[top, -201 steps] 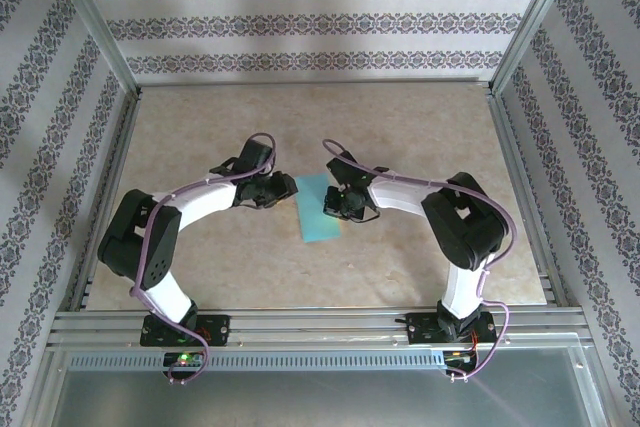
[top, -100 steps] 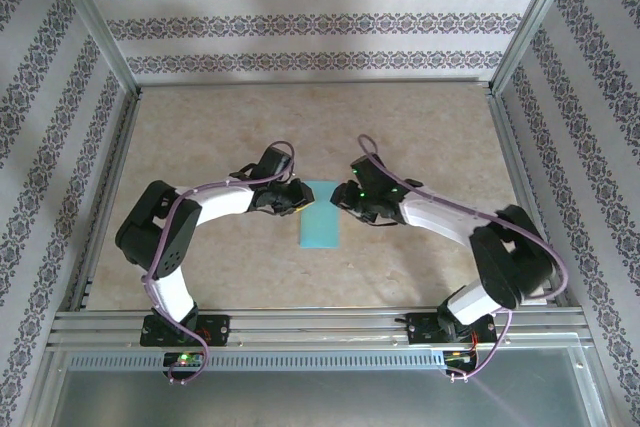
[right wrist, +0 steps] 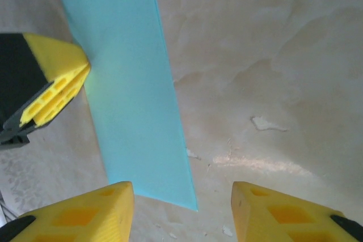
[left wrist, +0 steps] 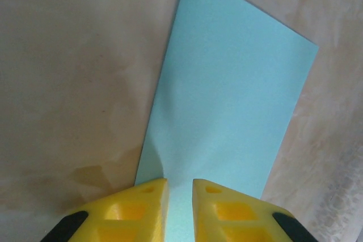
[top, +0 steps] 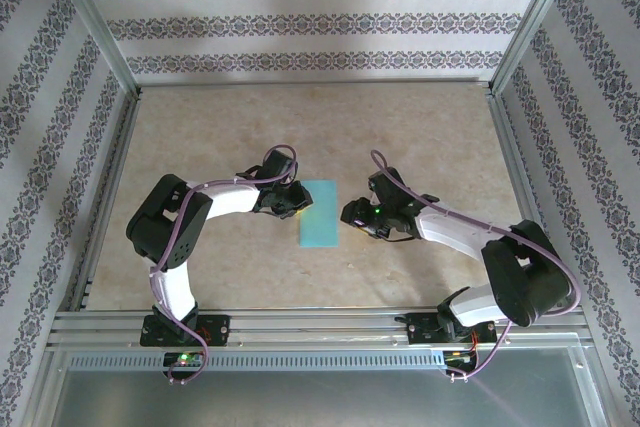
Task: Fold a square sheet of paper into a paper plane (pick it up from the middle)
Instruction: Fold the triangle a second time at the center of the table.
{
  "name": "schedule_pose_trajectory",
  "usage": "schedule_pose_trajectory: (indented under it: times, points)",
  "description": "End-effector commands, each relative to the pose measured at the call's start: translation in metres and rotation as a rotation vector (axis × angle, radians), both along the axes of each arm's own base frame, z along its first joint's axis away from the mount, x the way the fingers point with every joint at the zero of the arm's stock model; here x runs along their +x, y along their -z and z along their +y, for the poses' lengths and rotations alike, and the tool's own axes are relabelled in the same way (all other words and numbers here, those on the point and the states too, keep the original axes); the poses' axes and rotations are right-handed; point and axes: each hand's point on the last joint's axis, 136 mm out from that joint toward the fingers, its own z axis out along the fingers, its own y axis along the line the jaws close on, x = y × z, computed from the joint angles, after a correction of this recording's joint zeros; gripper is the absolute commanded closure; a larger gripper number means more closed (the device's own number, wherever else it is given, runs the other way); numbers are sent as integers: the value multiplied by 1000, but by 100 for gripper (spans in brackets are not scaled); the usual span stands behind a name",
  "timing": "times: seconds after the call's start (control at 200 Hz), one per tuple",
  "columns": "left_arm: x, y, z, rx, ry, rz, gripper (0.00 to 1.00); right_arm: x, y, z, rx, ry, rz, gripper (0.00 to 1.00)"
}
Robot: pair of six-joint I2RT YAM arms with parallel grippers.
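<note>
The light-blue sheet of paper (top: 320, 213) lies flat on the table as a long narrow rectangle (left wrist: 227, 94), with no dart shape to it. My left gripper (top: 298, 203) rests at its upper left edge. Its yellow fingertips (left wrist: 180, 184) stand a narrow gap apart over the paper, which ripples slightly at the left fingertip. My right gripper (top: 350, 213) sits just right of the paper, low over the table. It is open (right wrist: 182, 188), with one corner of the paper (right wrist: 127, 94) and bare table between its fingers. The left gripper's tips (right wrist: 79, 75) touch the paper's far edge.
The tabletop (top: 420, 137) is beige and marbled, with aluminium rails on the left (top: 100, 207) and right (top: 525, 207). A few small white flecks (right wrist: 266, 123) lie on the surface to the right of the paper. Patterned walls enclose the back and sides.
My right gripper has opened, let go of the paper and slid off it to the right. My left gripper has narrowed and shifted a little toward the paper's edge.
</note>
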Motion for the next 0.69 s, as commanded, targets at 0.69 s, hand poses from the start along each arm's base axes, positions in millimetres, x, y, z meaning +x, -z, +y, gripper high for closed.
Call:
schedule_pose_trajectory:
  times: [0.69]
  points:
    - [-27,44,23,32,-137,173,81,-19,19,36,12,-117,77,53]
